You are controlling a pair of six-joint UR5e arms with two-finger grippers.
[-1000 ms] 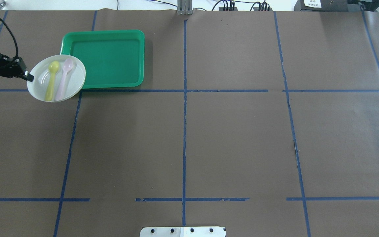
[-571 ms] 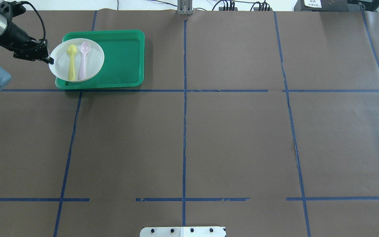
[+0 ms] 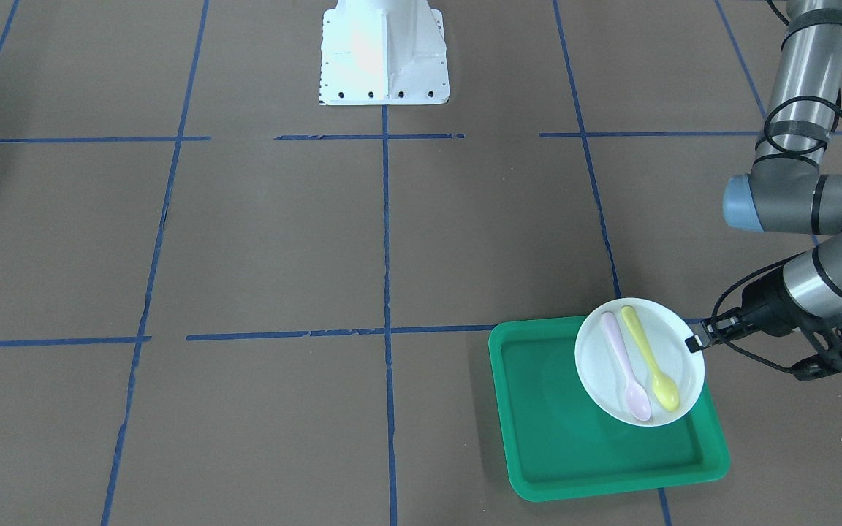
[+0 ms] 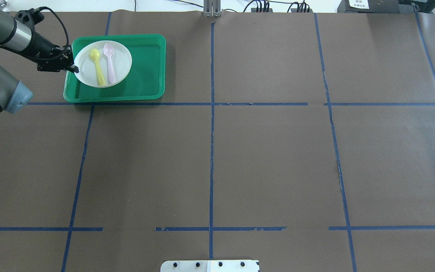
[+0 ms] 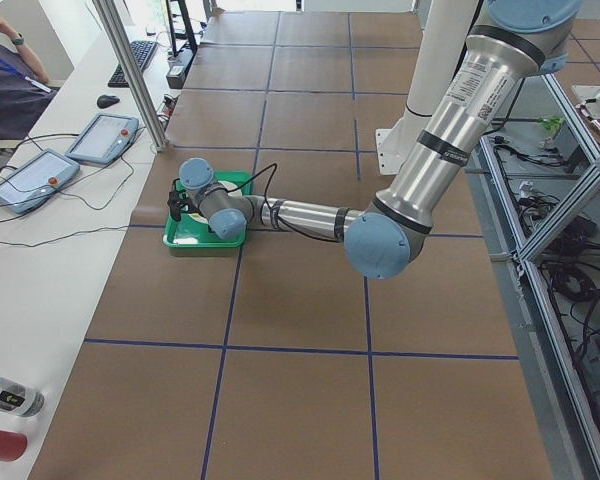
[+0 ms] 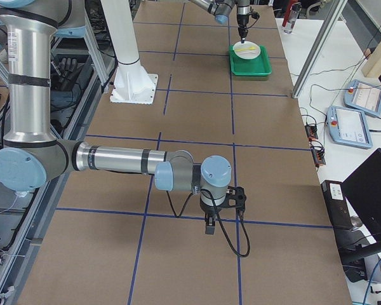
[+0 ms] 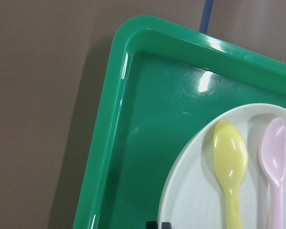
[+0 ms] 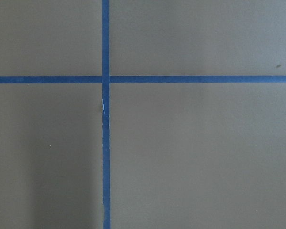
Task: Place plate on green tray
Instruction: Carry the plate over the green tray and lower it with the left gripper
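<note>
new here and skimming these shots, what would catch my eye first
The bright green tray stands out at the far left of the brown table. Over its left part is a white plate carrying a yellow spoon and a pink spoon, its rim pinched by the left gripper.

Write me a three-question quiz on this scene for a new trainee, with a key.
1. Fill in: on the plate over the green tray, the pink spoon lies beside a ____ spoon.
2. The left hand is shut on: A. the plate's rim B. the tray's rim C. a spoon
3. True or false: the plate carries three spoons.
Key: 1 yellow spoon; 2 A; 3 false, two.
</note>
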